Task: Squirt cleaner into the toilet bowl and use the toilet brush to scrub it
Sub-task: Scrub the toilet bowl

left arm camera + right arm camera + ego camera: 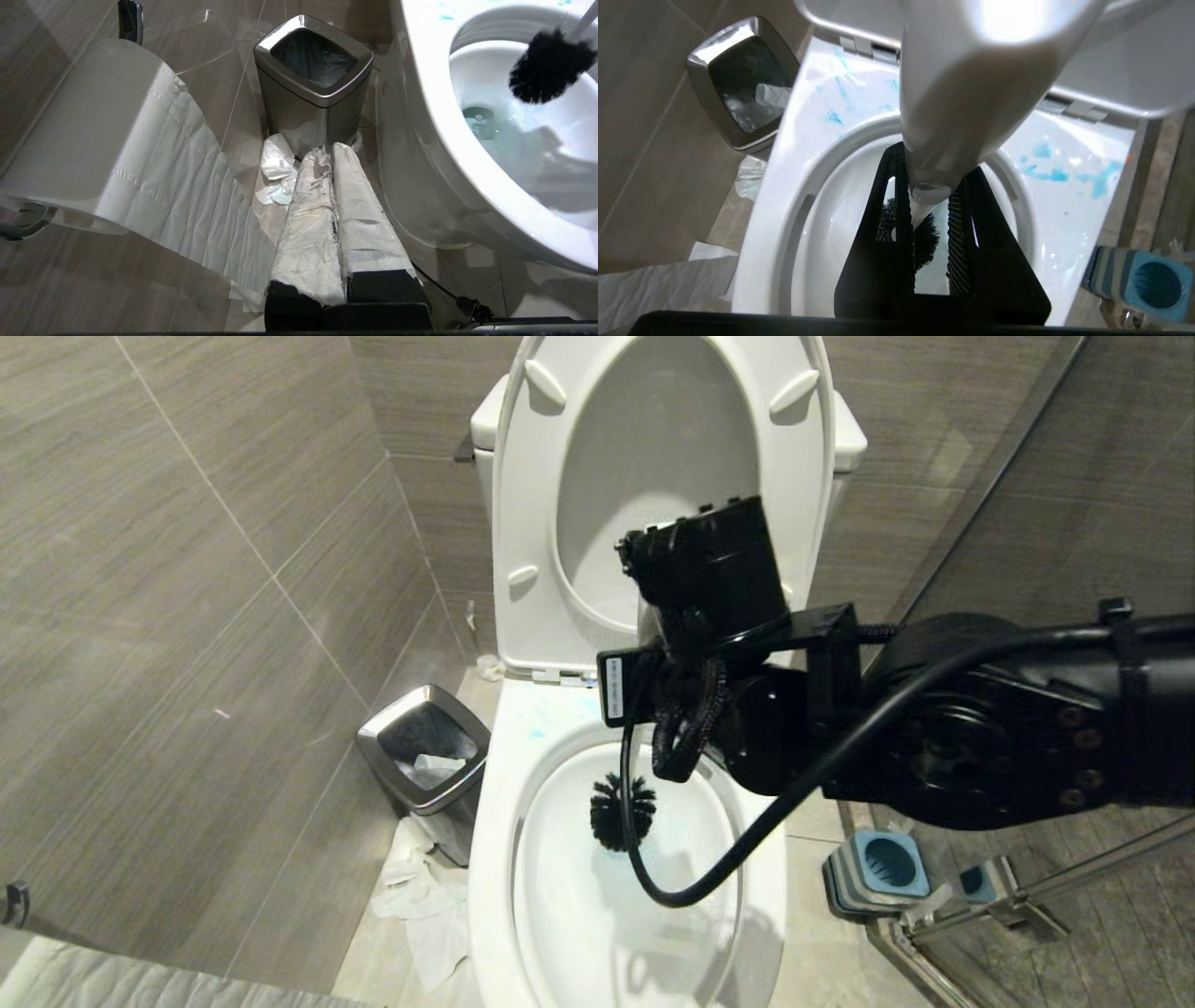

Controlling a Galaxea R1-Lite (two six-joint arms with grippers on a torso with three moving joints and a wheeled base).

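One toilet brush (623, 812) was in use, its white handle clamped between the nearly closed fingers of the right gripper (930, 205), which was held above the rear of the toilet bowl (495, 859). The dark bristle head hung inside the bowl, near the rear wall and above the water; contact with the ceramic could not be confirmed. The cleaner (1045, 173) was seen as turquoise smears on the flat rim at the back, near the hinges, and as a faint tint in the water.

For the scrubbing step it was judged that the head should be lowered until the bristles press the wall, then swept round under the rim, with the grip kept firm so the slim handle does not twist. The smears on the rim were judged worth a pass too.

The left gripper (332, 158), fingers wrapped in white and closed together on nothing, was parked low beside the bowl's left side.

Counts: one bowl, one brush, one steel bin (425, 751), one blue-and-grey holder (879, 870), one paper roll (88, 135), two grippers.
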